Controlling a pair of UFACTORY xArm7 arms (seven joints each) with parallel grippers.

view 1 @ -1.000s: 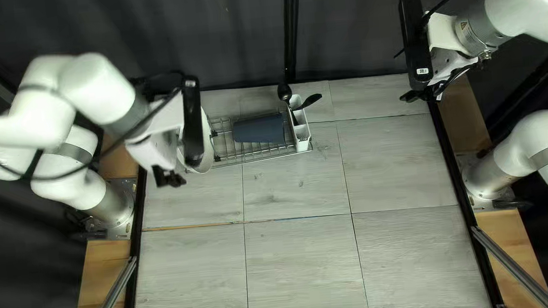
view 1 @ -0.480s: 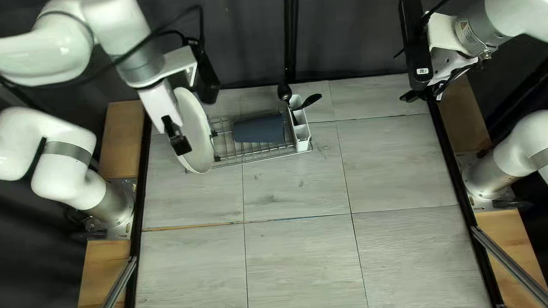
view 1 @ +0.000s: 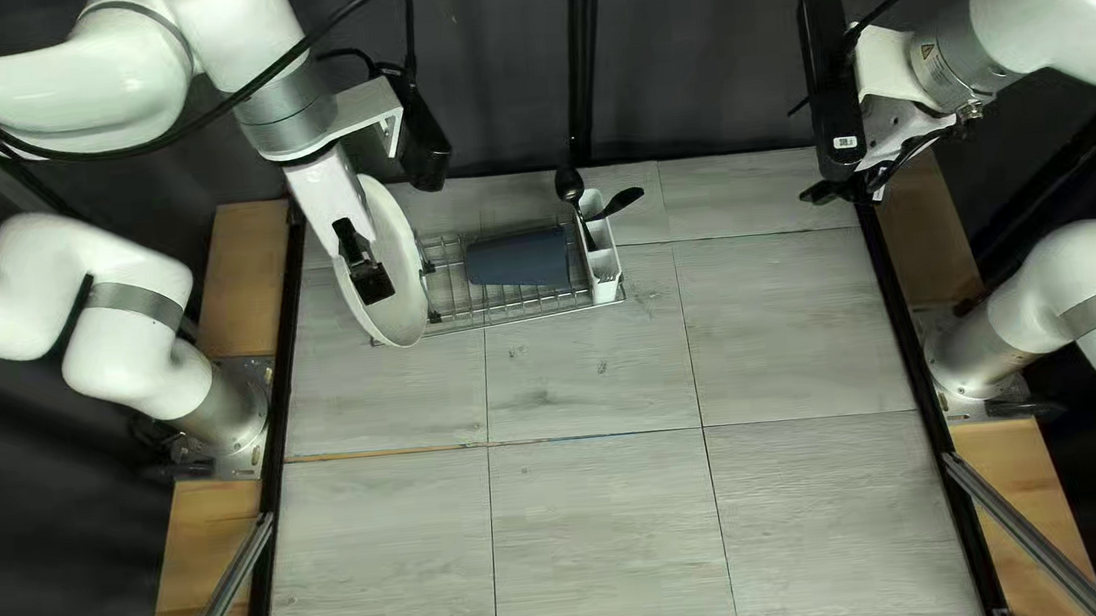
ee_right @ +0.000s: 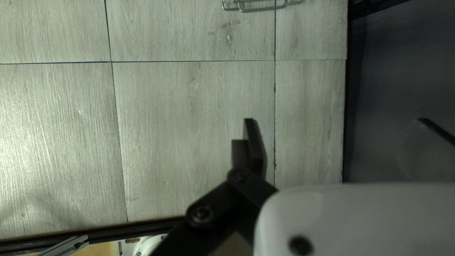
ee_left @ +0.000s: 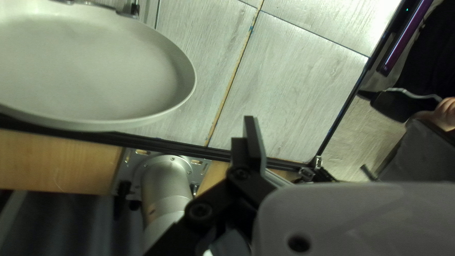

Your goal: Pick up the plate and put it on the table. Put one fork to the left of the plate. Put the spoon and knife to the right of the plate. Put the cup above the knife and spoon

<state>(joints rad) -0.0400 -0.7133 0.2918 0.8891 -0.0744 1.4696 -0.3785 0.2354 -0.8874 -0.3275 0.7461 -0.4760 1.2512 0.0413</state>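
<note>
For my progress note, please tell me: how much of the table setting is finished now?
Done: nothing is set out on the table yet. In hand: the left claw hangs open beside the plate, which stands on edge in the rack, not gripped. Left: the plate, the cutlery in the holder, and the cup lying in the rack.

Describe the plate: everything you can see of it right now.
The plate is round, plain off-white and matte, shallow with a low raised rim. The material could be ceramic or plastic. No chips or food show. It stands on edge, upright or nearly so, at the left end of the wire rack, with its lower edge at the rack's near left corner. The left gripper hangs open in front of its face. In the left wrist view the plate lies off to one side of that gripper, not gripped.
</note>
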